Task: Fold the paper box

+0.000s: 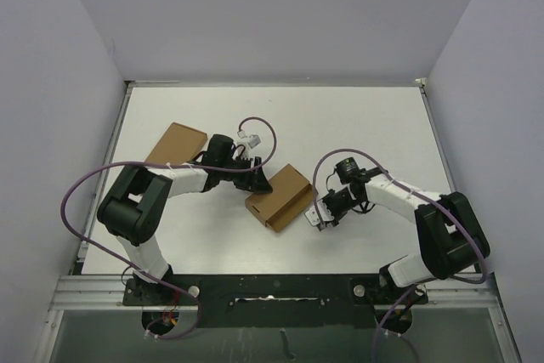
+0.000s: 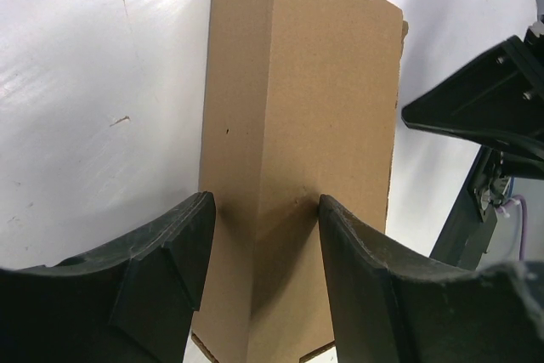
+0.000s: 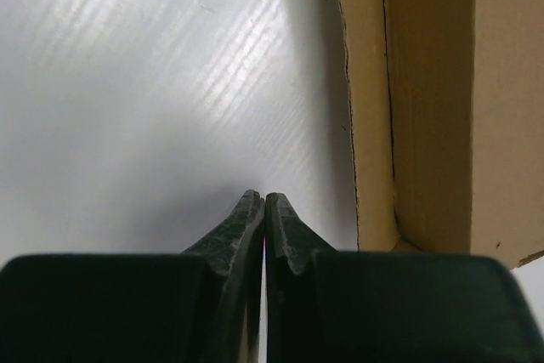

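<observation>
The paper box (image 1: 279, 197) is a narrow brown carton lying at an angle mid-table. My left gripper (image 1: 261, 181) is at its far left end. In the left wrist view the box (image 2: 297, 82) runs away from the camera with a raised lengthwise crease. The left gripper (image 2: 265, 201) is open, and its fingers (image 2: 170, 261) stand over the box on either side of that crease. My right gripper (image 1: 320, 218) is just off the box's right end, low over the table. In the right wrist view it (image 3: 264, 197) is shut and empty, with the box's open end (image 3: 425, 99) to its right.
A wider, flatter brown cardboard rectangle (image 1: 176, 144) lies at the back left, beside the left arm. The white table (image 1: 357, 125) is walled on three sides. The right arm's gripper shows at the right of the left wrist view (image 2: 484, 116).
</observation>
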Controlling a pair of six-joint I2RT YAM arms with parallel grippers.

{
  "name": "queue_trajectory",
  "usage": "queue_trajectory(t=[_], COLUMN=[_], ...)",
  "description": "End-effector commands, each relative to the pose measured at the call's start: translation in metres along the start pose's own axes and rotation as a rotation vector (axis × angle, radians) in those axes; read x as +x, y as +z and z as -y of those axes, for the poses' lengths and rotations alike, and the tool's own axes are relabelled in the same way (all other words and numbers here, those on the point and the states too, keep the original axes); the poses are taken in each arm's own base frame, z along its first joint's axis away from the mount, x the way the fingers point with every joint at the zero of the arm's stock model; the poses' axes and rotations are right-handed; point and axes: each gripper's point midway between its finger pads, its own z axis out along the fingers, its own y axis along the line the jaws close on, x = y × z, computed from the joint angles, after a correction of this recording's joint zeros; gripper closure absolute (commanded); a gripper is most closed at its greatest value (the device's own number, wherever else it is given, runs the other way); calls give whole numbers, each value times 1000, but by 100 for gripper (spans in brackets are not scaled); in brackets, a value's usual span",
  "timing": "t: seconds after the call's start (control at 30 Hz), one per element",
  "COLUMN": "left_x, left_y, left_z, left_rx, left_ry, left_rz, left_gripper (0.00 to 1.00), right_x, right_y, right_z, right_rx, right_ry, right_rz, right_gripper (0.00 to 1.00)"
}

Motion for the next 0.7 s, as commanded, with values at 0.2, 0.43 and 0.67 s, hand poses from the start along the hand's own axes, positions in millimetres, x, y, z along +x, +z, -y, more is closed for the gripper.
queue_trajectory(t=[0.2, 0.43, 0.67], left_x=[-8, -8, -3], left_y=[3, 6, 13], left_z=[3, 4, 7], left_rx=[41, 51, 60], left_ry=[43, 42, 35], left_rz=[14, 9, -7], left_gripper=[50, 51, 51], right_x=[41, 30, 19], right_y=[6, -2, 1], right_z=[59, 90, 100], right_rx=[158, 270, 312], right_ry=[-76, -108, -101], right_rz=[-294, -323, -286], right_gripper=[100, 100, 100])
